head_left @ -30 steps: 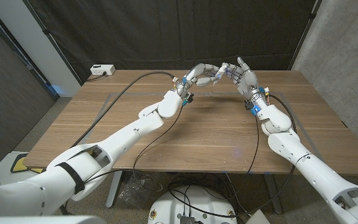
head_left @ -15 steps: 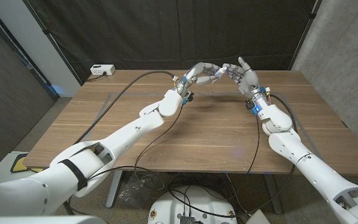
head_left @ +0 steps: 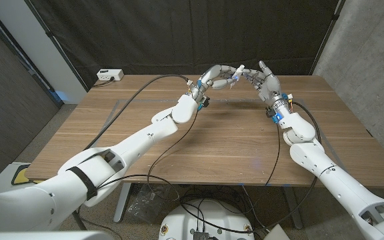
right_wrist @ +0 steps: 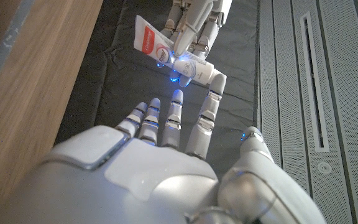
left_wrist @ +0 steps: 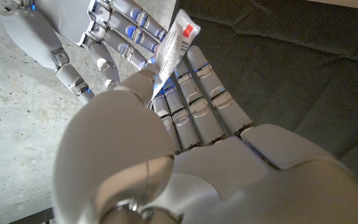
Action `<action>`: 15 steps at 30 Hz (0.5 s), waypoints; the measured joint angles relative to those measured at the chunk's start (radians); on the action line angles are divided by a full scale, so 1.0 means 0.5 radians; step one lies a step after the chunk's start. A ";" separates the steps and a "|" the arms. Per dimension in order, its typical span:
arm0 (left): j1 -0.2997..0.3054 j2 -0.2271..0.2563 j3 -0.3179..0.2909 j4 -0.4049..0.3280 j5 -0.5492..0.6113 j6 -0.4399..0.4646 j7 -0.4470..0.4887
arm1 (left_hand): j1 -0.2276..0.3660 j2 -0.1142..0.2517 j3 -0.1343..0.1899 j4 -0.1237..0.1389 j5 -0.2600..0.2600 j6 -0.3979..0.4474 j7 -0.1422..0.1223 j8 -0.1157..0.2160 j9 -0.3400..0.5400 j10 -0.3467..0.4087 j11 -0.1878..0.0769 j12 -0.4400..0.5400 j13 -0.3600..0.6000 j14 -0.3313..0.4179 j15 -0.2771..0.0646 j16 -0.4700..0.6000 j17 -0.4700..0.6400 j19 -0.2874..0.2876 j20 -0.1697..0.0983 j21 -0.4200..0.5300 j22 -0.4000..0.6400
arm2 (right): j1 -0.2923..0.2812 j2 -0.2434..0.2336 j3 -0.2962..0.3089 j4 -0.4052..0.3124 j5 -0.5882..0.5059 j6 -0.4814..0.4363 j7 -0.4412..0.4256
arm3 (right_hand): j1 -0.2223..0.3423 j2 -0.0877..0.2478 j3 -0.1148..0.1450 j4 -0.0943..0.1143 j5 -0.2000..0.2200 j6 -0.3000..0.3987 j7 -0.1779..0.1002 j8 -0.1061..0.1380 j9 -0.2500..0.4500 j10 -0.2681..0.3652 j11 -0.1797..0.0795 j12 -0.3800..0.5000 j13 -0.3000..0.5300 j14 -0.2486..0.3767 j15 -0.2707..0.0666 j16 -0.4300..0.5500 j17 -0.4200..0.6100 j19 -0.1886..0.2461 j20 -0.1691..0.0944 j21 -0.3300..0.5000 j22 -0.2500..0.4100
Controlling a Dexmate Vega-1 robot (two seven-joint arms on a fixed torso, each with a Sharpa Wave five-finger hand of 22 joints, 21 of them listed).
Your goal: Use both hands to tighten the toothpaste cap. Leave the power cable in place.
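Bench: the wooden bench (head_left: 199, 143) runs under both arms; a black power cable (head_left: 122, 110) lies by a small white box (head_left: 109, 75) at the far left corner.
Cable advice: the cable lies well apart from the raised hands, so keeping all the work up in the air, as it is now, should leave it alone.
Left hand: the left hand (head_left: 220, 78) is raised above the far edge of the bench, fingers curled round the toothpaste tube (head_left: 237, 73), which it holds off the surface.
Right hand: the right hand (head_left: 263, 80) is raised just beside it, fingers spread and reaching at the tube; it grips nothing that I can see.
Tube: in the left wrist view the tube (left_wrist: 174, 42) sticks out from the left hand's fingers, its flat crimped end with a red mark showing.
Cap: in the right wrist view the tube (right_wrist: 178, 56) lies across the left hand; a rounded pale end (right_wrist: 205, 72) nearest the right hand is probably the cap, though I cannot be sure.
Doing it well: the left hand should hold the tube body firm near the neck without squeezing; the right fingertips should close squarely on the cap before turning, else they slip off.
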 measured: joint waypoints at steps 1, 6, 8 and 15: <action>0.000 0.000 0.000 0.000 0.000 -0.001 0.002 | 0.000 0.000 0.000 0.000 0.000 0.000 0.000 0.000 0.000 0.000 0.000 0.000 0.000 0.000 0.000 0.000 0.000 0.000 0.000 0.002 0.000 | -0.002 -0.001 0.001 0.000 0.000 0.000 0.000 | 0.000 0.000 0.000 0.000 0.000 0.000 0.000 0.000 0.000 0.000 0.000 0.000 0.000 0.000 0.000 0.000 0.000 0.000 0.000 0.000 0.000; -0.002 -0.002 0.002 -0.004 0.001 0.000 0.007 | 0.000 0.000 0.000 0.000 0.000 0.008 0.008 0.000 0.000 0.000 0.000 0.000 0.000 0.000 0.000 0.000 0.000 0.000 0.000 0.003 0.000 | -0.013 -0.008 0.007 -0.002 0.010 0.001 -0.004 | 0.000 0.000 0.000 0.000 0.000 0.002 0.016 -0.009 0.000 0.008 0.008 0.008 0.000 0.011 0.010 0.000 0.000 0.014 -0.014 0.012 0.000; 0.005 0.001 0.001 -0.023 0.001 0.006 0.007 | -0.011 0.010 0.000 0.000 0.000 0.008 0.008 0.000 0.000 0.000 0.000 0.000 0.000 0.000 0.000 0.000 0.000 0.000 0.000 0.003 0.000 | -0.018 -0.010 0.010 -0.008 0.017 0.001 -0.008 | 0.000 0.000 0.000 0.000 0.000 -0.109 0.032 -0.062 0.000 0.007 0.009 0.006 0.000 0.011 0.011 0.000 0.000 0.014 -0.014 0.012 0.000; 0.033 0.021 -0.009 -0.080 0.000 0.052 0.003 | -0.011 0.010 0.000 0.000 0.000 0.008 0.008 0.000 0.000 0.000 0.000 0.000 0.000 0.000 0.000 0.000 0.000 0.000 0.000 0.003 0.000 | -0.027 -0.015 0.018 -0.017 0.032 -0.015 -0.015 | -0.014 -0.013 -0.006 0.006 0.000 -0.449 0.132 -0.193 0.006 -0.065 0.037 -0.026 0.000 0.006 0.015 0.000 0.005 0.033 -0.017 0.012 0.000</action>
